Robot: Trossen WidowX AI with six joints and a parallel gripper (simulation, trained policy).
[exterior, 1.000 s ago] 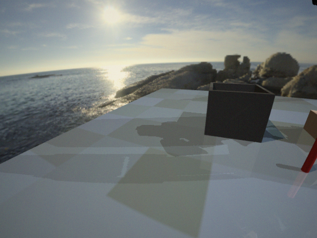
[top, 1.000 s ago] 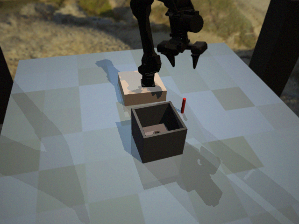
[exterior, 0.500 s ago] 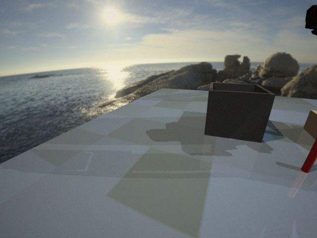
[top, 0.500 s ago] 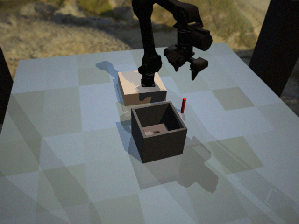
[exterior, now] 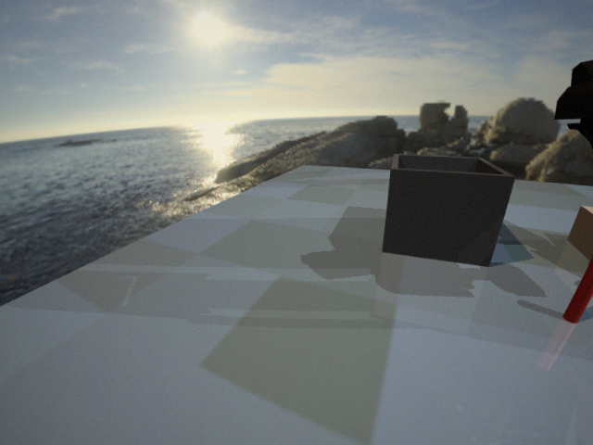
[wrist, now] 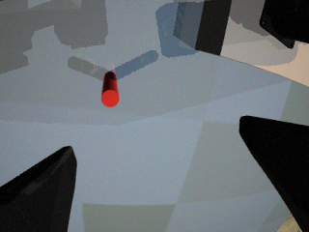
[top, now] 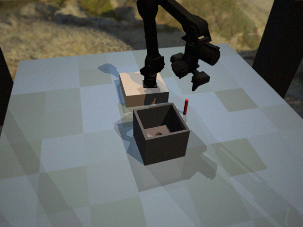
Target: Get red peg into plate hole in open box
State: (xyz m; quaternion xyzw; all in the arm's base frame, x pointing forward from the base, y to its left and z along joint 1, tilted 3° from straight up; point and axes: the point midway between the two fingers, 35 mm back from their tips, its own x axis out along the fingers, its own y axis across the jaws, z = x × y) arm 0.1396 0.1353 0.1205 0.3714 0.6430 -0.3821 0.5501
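Beside one box (top: pixel 164 149) (exterior: pixel 443 218) stands one red peg (top: pixel 185 107) (exterior: pixel 580 298) (wrist: pixel 110 92).

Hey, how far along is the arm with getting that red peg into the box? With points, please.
Already in place: the box (top: pixel 164 149) (exterior: pixel 445 215) is open, its plate hole (top: pixel 158 134) visible. In hand: nothing; the open gripper (top: pixel 187 82) (wrist: pixel 159 140) hangs above the table, near the upright red peg (top: pixel 185 107) (exterior: pixel 580 297) (wrist: pixel 110 92). Left: grasping, lifting, lowering and fully inserting it.
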